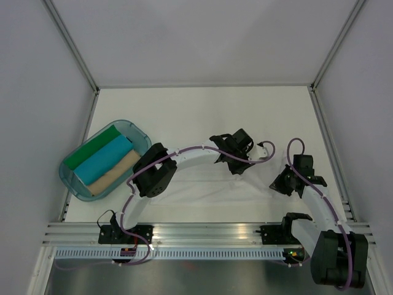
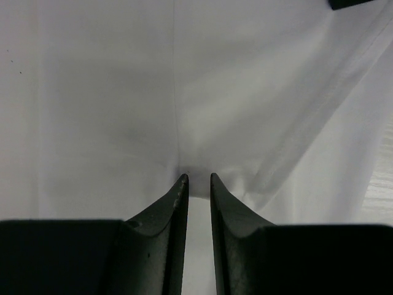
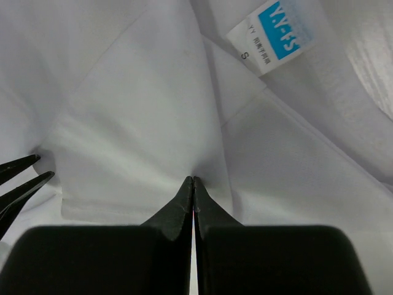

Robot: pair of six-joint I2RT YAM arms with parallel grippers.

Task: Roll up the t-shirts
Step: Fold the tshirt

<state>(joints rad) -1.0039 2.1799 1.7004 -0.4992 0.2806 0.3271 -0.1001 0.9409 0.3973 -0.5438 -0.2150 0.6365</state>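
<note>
A white t-shirt (image 3: 141, 110) with a small blue neck label (image 3: 276, 34) fills both wrist views. It is hard to make out against the white table in the top view. My left gripper (image 2: 198, 178) (image 1: 235, 165) is closed to a narrow gap with a puckered fold of the white cloth between its tips. My right gripper (image 3: 194, 179) (image 1: 279, 184) is shut, tips together on a pinch of the same shirt below the collar. The left gripper's fingertips (image 3: 21, 178) show at the left edge of the right wrist view. Green (image 1: 93, 150), turquoise (image 1: 105, 161) and tan (image 1: 116, 171) rolls lie in the tub.
A translucent teal tub (image 1: 136, 130) sits at the table's left side, holding the three rolls. Grey walls with metal posts close in the table on three sides. An aluminium rail (image 1: 202, 233) with the arm bases runs along the near edge.
</note>
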